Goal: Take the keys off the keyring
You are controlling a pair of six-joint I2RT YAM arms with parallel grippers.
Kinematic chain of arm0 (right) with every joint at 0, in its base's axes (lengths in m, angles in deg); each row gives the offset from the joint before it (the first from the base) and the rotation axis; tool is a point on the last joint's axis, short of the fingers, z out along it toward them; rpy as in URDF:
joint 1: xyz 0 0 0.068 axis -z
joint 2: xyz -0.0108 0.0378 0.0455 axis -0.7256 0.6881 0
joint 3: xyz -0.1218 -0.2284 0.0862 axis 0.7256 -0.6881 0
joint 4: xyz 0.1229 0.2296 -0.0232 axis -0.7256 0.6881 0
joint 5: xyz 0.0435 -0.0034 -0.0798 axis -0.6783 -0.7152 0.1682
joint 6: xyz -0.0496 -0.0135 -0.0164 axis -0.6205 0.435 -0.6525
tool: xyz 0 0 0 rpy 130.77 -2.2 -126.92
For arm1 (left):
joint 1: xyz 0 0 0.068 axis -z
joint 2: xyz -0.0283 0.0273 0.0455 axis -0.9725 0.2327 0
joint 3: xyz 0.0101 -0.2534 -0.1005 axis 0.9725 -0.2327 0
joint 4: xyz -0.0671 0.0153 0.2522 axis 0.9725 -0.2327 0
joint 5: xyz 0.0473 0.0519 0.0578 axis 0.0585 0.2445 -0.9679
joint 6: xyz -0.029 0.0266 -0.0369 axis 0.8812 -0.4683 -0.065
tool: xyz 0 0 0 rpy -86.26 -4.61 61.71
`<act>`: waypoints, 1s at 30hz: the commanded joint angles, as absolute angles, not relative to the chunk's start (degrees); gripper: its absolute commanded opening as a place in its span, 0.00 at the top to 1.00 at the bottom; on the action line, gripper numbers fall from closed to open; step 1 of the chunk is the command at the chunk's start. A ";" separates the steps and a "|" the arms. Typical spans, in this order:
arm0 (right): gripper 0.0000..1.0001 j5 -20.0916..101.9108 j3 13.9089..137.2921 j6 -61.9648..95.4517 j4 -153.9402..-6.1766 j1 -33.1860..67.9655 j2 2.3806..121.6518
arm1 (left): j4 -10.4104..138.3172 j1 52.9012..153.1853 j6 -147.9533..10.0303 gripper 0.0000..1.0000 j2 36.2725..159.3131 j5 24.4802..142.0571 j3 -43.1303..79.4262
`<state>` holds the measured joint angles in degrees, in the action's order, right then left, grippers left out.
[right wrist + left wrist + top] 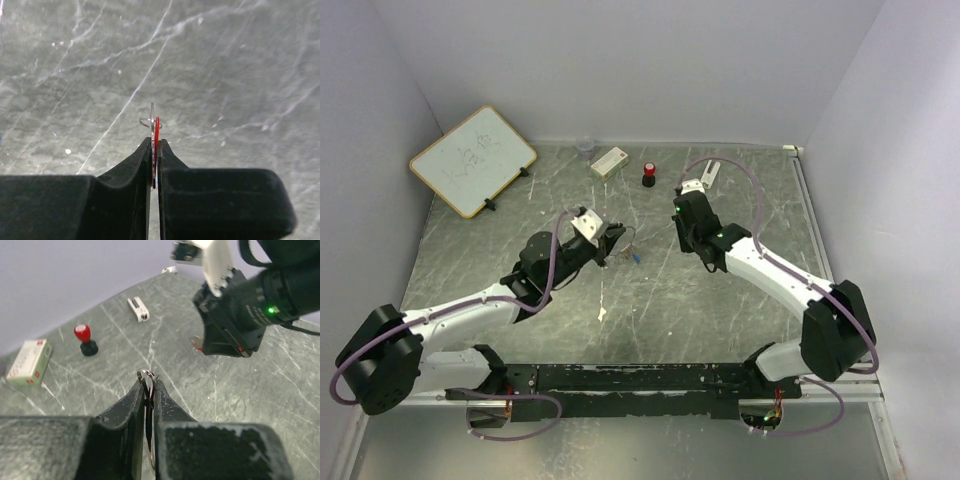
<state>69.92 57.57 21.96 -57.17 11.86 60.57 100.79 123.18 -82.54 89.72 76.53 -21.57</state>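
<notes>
Your two arms meet over the middle of the grey marbled table [720,330], and the clutter sits well behind them along the back wall. There is a whiteboard [472,160] propped at the left, then a small clear cup [585,148] whose contents cannot be made out. Next come a white box [609,162], a black stamp with a red top [649,175] and a white piece [708,172].

Your left gripper [148,383] has its fingers pinched tight on the keyring [145,373], with the top of the loop showing past the tips. Your right gripper [154,146] is clamped on the red-headed key [157,131], seen edge-on. Its long axis runs in line with the fingers, with a silvery blade [152,114] alongside. A blue-headed key [636,258] shows just beside the left fingertips.
</notes>
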 commanded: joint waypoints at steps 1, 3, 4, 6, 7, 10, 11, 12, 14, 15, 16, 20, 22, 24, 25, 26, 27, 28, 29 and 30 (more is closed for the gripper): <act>0.94 63.03 53.22 27.00 -68.65 16.00 63.42 | 102.57 116.48 -72.17 0.93 91.82 83.41 -19.54; 0.94 61.84 52.44 27.09 -70.47 17.41 65.38 | 104.85 112.98 -68.81 0.93 92.37 86.48 -20.65; 0.93 61.30 52.32 27.13 -71.42 17.84 66.44 | 106.79 111.54 -67.45 0.93 92.61 87.99 -21.36; 0.93 59.90 52.26 27.11 -72.69 19.10 68.85 | 108.82 109.45 -65.59 0.93 93.22 90.16 -22.28; 0.93 59.59 52.33 27.19 -73.31 19.67 70.09 | 109.16 108.95 -65.30 0.92 93.54 91.05 -22.37; 0.92 59.17 52.81 27.65 -74.84 20.21 73.81 | 109.25 108.47 -65.53 0.93 94.30 92.76 -22.13; 0.91 59.25 53.10 27.92 -75.25 20.23 74.80 | 109.27 108.35 -65.63 0.93 94.43 93.11 -22.07; 0.90 59.36 53.26 28.03 -75.47 20.24 75.66 | 109.35 108.27 -65.72 0.93 94.48 93.41 -22.10; 0.86 60.00 53.65 28.42 -75.79 20.24 76.97 | 109.16 108.20 -65.84 0.92 94.25 93.56 -22.12; 0.83 60.28 53.66 28.48 -76.00 20.26 77.44 | 109.04 108.19 -66.10 0.92 94.13 93.44 -22.14; 0.81 60.40 53.67 28.43 -76.18 20.24 77.66 | 108.85 108.18 -66.24 0.92 93.99 93.29 -22.21; 0.70 60.69 53.13 28.35 -76.98 20.25 77.24 | 108.81 108.10 -66.07 0.92 93.67 93.19 -22.38; 0.63 61.10 52.74 28.42 -77.26 20.24 76.17 | 108.71 108.10 -65.91 0.92 93.71 93.17 -22.34; 0.60 61.56 52.34 28.04 -77.38 20.24 74.87 | 108.46 108.10 -65.88 0.92 93.85 93.42 -22.22; 0.59 61.89 52.21 27.88 -77.36 20.24 74.11 | 108.43 108.10 -65.85 0.92 93.89 93.57 -22.14; 0.58 62.15 52.03 27.56 -77.32 20.17 73.19 | 108.48 108.10 -65.75 0.92 93.92 93.75 -22.08; 0.58 61.88 51.75 27.33 -77.50 20.15 72.27 | 108.48 108.10 -65.73 0.92 93.97 94.07 -22.03; 0.58 61.06 51.22 26.83 -78.16 20.11 71.12 | 108.53 108.10 -65.69 0.92 93.94 94.41 -21.91; 0.58 59.87 50.45 26.22 -79.05 20.11 69.78 | 108.45 108.05 -65.64 0.92 93.97 94.69 -21.82; 0.58 58.37 49.61 25.75 -80.01 19.99 68.43 | 108.35 108.08 -65.68 0.92 93.94 94.84 -21.66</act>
<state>60.50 51.78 27.58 -75.86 19.95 73.99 105.38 108.44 -66.52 94.42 92.29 -22.06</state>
